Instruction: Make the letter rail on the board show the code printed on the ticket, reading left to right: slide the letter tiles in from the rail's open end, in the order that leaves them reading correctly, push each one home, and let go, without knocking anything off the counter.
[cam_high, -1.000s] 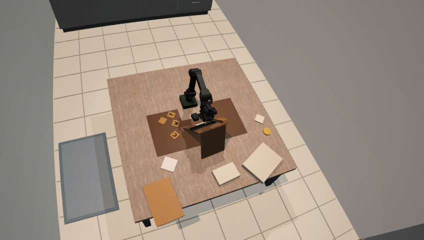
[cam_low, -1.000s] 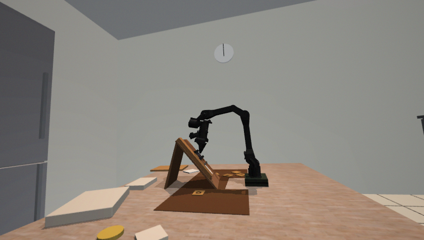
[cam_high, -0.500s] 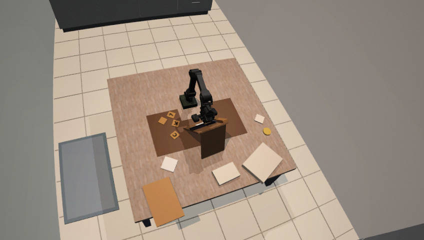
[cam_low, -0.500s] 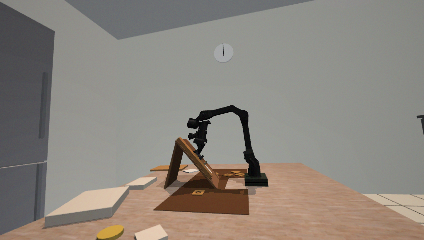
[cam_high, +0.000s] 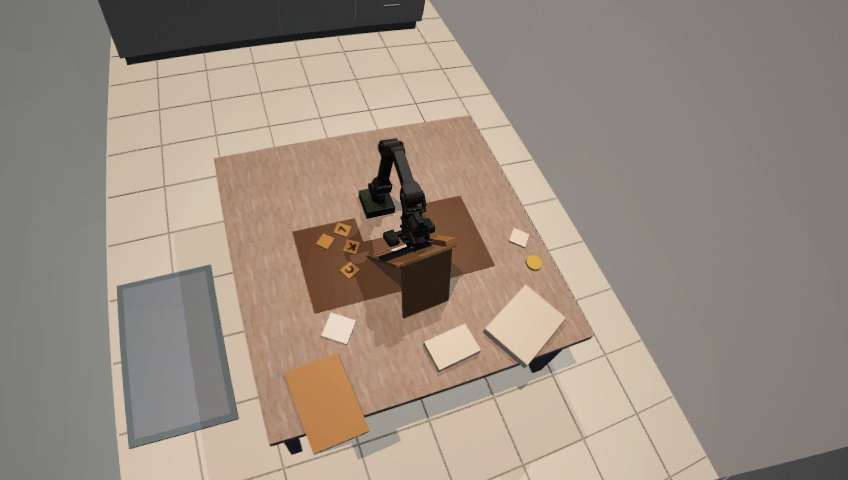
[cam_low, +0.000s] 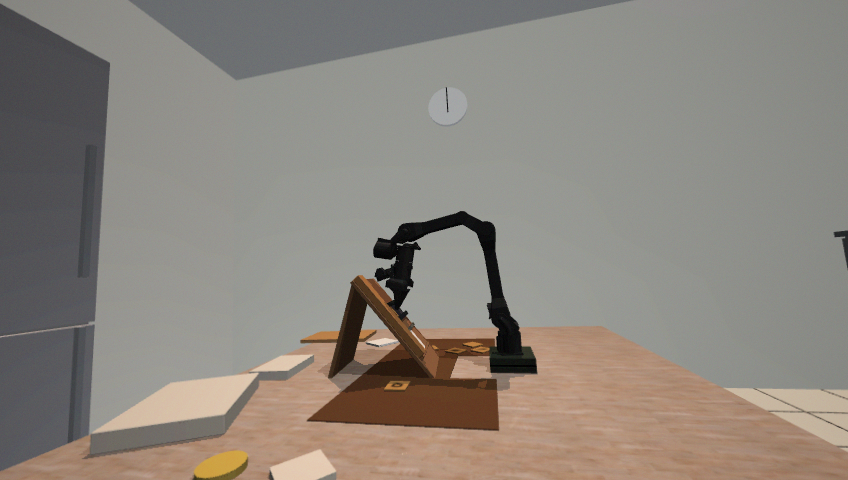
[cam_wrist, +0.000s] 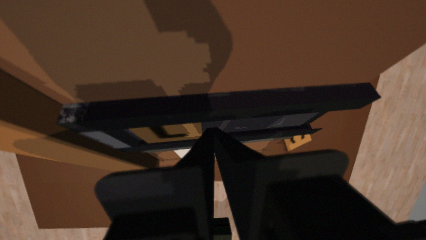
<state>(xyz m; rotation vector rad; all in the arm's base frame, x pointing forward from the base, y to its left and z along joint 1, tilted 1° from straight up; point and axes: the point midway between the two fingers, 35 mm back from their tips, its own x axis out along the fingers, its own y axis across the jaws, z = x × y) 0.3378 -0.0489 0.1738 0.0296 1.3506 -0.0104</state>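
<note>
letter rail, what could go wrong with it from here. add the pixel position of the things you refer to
The closed jaws reach right down to the letter rail (cam_wrist: 220, 102), so pressing lower might scrape or shift it. The tile (cam_wrist: 167, 132) in the rail sits close by and could get nudged askew.

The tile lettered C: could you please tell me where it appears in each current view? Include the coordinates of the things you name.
Top: left of centre, the C tile (cam_high: 349, 270) (cam_wrist: 298, 142) lies on the brown mat (cam_high: 321, 291) (cam_low: 464, 410) (cam_wrist: 55, 200).
Exterior: I cannot pick it out.
Wrist: right of centre, partly hidden by the rail's edge (cam_wrist: 280, 133).
Shared landmark: the brown mat.
</note>
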